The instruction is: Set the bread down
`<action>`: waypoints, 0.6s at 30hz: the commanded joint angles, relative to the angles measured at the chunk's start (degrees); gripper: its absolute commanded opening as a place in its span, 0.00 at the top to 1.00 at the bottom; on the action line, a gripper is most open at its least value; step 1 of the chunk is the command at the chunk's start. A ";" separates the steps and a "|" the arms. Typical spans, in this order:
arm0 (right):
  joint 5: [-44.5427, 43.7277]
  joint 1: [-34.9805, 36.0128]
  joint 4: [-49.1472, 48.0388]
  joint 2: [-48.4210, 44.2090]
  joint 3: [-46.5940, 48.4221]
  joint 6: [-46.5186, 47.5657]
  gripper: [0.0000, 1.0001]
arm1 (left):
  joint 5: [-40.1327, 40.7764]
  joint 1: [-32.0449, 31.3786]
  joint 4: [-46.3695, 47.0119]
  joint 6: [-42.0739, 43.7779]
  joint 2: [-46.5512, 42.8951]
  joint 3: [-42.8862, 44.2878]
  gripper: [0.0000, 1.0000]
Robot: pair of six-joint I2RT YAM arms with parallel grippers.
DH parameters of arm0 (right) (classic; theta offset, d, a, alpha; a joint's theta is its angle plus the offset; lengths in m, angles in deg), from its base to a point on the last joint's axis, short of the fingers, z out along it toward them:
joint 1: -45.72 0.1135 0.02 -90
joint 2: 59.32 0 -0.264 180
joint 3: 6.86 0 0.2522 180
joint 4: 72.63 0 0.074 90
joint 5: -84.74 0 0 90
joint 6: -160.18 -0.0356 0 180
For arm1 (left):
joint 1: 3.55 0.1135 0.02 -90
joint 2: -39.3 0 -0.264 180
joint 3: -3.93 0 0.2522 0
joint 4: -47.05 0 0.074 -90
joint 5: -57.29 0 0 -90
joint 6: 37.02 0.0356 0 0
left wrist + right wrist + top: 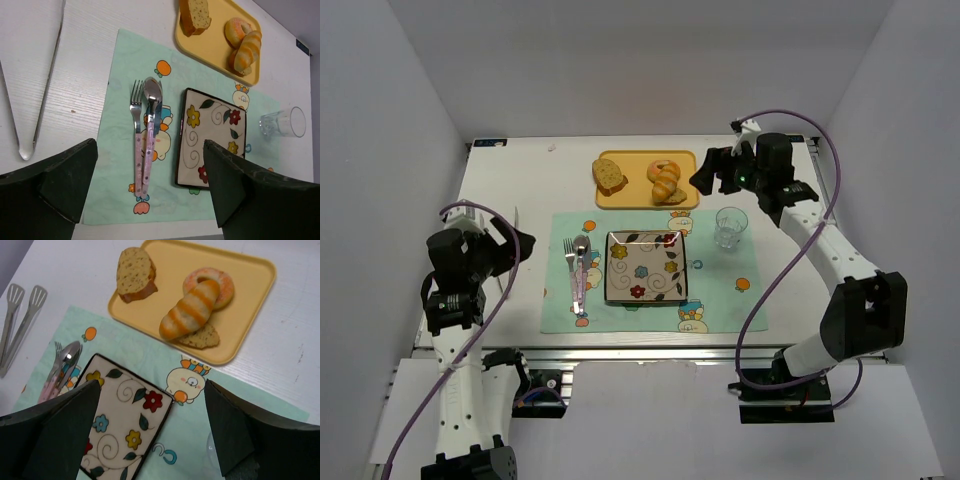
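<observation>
The bread (659,168), a golden-orange ring bun with a centre hole, lies on the yellow tray (632,195) at the back, half under a striped croissant (667,184). It also shows in the right wrist view (224,284) and the left wrist view (235,29). My right gripper (712,172) is open and empty, raised just right of the tray. My left gripper (510,247) is open and empty, raised left of the placemat. The square flowered plate (646,266) sits empty on the placemat.
A brown speckled bread slice (609,176) lies at the tray's left and another piece (201,336) under the croissant. A fork, spoon and knife (578,270) lie left of the plate. A clear glass (730,227) stands right of it. Metal tongs (37,85) lie on the table's left.
</observation>
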 commanded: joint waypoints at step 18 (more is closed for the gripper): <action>43.79 -7.90 1.62 -8.19 -12.81 18.74 0.43 | 24.66 0.19 -4.97 9.96 17.07 7.57 0.21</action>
